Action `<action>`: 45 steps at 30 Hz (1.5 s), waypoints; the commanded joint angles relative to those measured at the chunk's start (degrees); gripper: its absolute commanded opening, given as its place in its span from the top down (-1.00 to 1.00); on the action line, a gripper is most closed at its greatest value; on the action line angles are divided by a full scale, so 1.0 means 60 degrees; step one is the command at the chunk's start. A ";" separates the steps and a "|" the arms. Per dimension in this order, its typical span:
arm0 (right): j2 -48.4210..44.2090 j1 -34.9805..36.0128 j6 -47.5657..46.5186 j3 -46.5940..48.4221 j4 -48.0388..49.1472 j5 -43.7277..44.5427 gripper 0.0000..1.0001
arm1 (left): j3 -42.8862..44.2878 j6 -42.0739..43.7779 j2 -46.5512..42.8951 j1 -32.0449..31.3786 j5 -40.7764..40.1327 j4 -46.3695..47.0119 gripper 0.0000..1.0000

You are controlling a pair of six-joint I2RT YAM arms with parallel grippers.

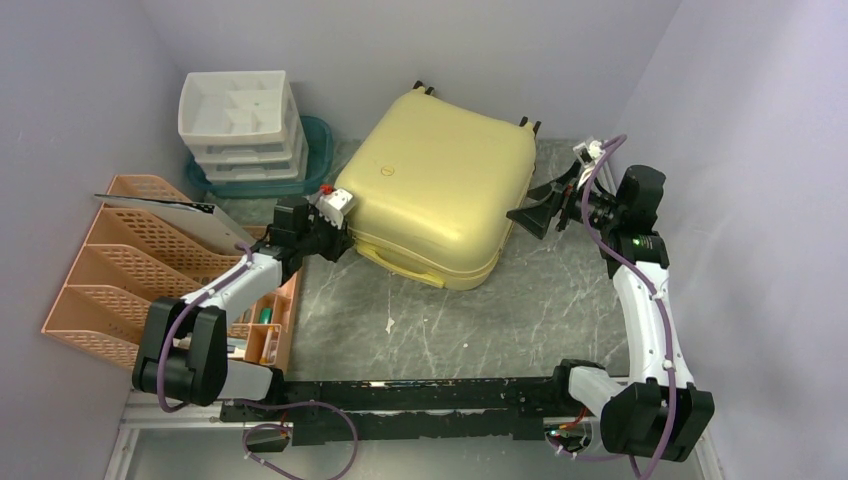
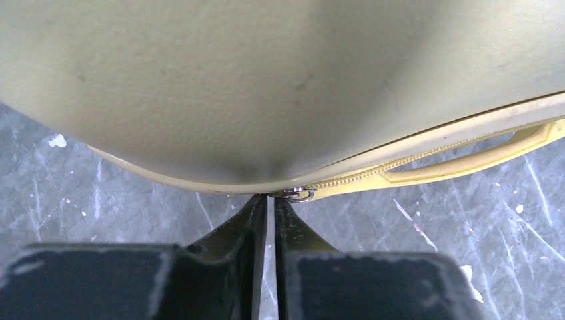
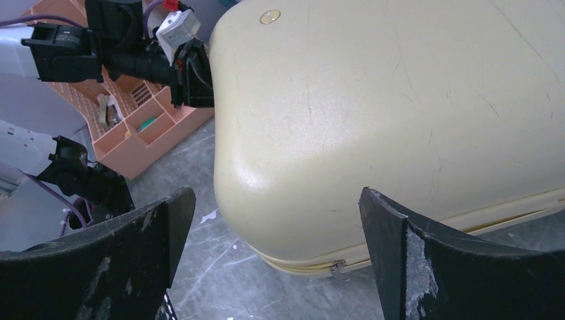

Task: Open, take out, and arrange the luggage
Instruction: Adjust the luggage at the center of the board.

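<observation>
Top external view: luggage (image 1: 440, 190) lies closed and flat on the far middle of the bench (image 1: 450, 320). The left gripper (image 1: 342, 244) meets its near-left corner, and the right gripper (image 1: 528, 208) stands just off its right side.
Left wrist view: the 2 fingers (image 2: 250, 223) are drawn almost together, tips at the zipper pull (image 2: 295, 194); a pinch cannot be confirmed.
Right wrist view: the 2 fingers are spread wide, clear of the luggage.

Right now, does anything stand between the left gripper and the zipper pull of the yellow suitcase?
Nothing visible. The left gripper has its tips at the metal zipper pull on the suitcase corner; whether they pinch it, I cannot tell.
</observation>
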 commanded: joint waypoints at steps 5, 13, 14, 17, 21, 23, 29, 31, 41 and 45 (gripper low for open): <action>-0.0300 -0.0027 -0.0124 -0.0094 0.0429 -0.0237 -1.00 | -0.0091 -0.0062 -0.0553 0.0017 0.0195 0.0604 0.90; -0.0284 -0.0027 -0.0192 -0.0168 0.0467 -0.0160 -1.00 | -0.0516 0.0543 -0.1376 0.0255 0.0417 0.0393 0.68; -0.0254 -0.0027 -0.0182 -0.0167 0.0474 -0.0172 -1.00 | -0.0588 0.0641 -0.1371 0.0268 0.0521 0.0469 0.61; -0.0221 -0.0027 -0.0156 -0.0180 0.0514 -0.0188 -1.00 | -0.0507 0.0932 -0.1042 0.0340 0.0965 0.0519 0.45; -0.0216 -0.0027 -0.0270 -0.0204 0.0428 -0.0206 -1.00 | -0.0269 0.1076 -0.0450 0.0560 0.1776 0.0608 0.32; -0.0243 -0.0027 -0.0298 -0.0225 0.0427 -0.0224 -1.00 | -0.0248 0.1066 -0.0308 0.0631 0.2110 0.0717 0.25; -0.0146 -0.0027 -0.0289 -0.0241 0.0442 -0.0272 -1.00 | -0.0327 0.0935 -0.0160 0.0653 0.2339 0.1057 0.07; -0.0132 -0.0027 -0.0287 -0.0255 0.0475 -0.0277 -1.00 | -0.0294 0.0904 -0.0054 0.0653 0.2466 0.1154 0.06; -0.0168 -0.0027 -0.0329 -0.0339 0.0494 -0.0323 -1.00 | -0.0269 0.0199 0.0623 0.0989 0.3852 0.2162 0.13; -0.0132 -0.0027 -0.0344 -0.0358 0.0529 -0.0323 -1.00 | -0.0315 -0.0020 0.0592 0.1126 0.4300 0.2518 0.16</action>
